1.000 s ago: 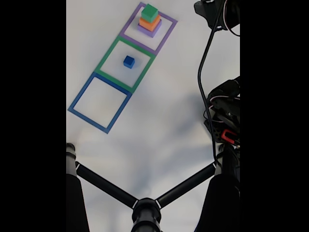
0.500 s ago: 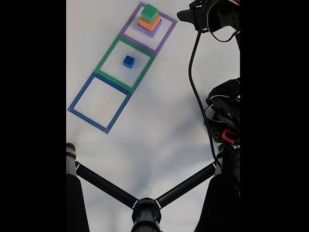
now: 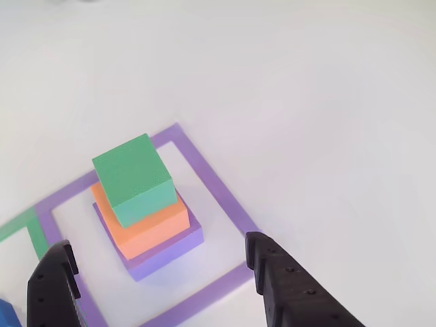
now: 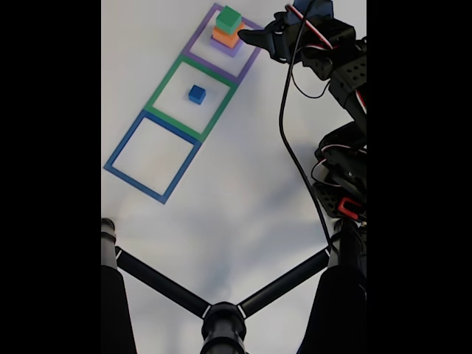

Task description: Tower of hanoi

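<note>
So far, your progress: only the opening move looks done. The small blue cube sits alone inside the green taped square outline in the fixed view, while the rest of the stack is untouched.
Stack: the green foam cube sits on the flat orange foam block, which rests on the wider purple foam slab, all three inside the purple taped square outline.
Empty slot: the blue taped square outline holds nothing, so judged by the usual rules, that is where the green cube should go next.
What is left: nearly everything; the green, orange and purple pieces have yet to move and the blue cube has to shuttle between squares many times.
Arm pose: you have the black two-finger gripper reaching over the right edge of the purple outline in the fixed view, just beside the stack and above the table, with the white tabletop bare beneath the arm's cable.
Gripper state: the jaws stand wide apart with nothing between them; in the other view one black finger is at the left of the stack and the other at its right, both nearer the camera than the blocks and touching none.
Your likely next step: lower and centre on the green cube, a judgement only.
</note>
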Robot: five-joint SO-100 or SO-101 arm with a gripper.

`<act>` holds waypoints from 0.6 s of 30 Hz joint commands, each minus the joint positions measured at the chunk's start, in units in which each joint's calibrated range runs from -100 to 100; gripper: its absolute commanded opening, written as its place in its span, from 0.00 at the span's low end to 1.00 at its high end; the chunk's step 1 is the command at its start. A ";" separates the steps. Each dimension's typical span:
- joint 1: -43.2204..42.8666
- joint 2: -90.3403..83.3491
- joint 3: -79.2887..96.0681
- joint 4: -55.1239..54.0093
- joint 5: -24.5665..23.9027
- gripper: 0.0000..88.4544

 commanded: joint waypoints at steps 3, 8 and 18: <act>-2.48 10.29 4.23 -24.10 0.00 0.32; -4.77 18.55 4.87 -35.92 0.00 0.34; -5.53 30.81 2.78 -48.87 0.00 0.37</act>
